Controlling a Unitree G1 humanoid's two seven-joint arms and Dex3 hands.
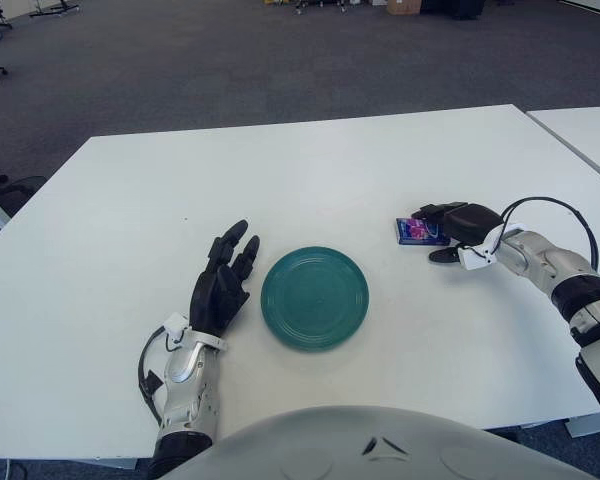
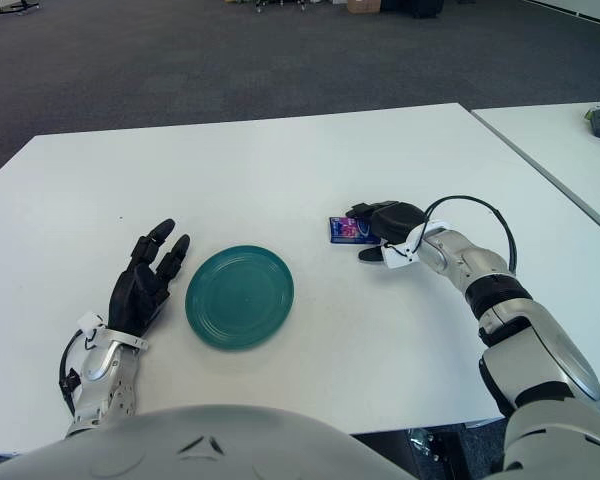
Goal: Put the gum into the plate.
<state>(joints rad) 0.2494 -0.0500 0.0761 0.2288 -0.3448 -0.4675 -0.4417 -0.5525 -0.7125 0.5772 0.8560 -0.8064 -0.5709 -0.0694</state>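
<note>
Right hand [image 1: 450, 228] at frame right, fingers draped over gum pack [image 1: 417, 232], grip unclear; pinch firmly before lifting toward green plate [image 1: 314, 297]. Left hand [image 1: 223, 281] released, left of plate.

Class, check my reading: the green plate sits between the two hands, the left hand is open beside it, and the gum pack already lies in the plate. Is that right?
Not quite. The gum pack is not in the green plate; it lies on the table to the plate's right, at the right hand, as the left eye view shows. The left hand is indeed open beside the plate.
</note>
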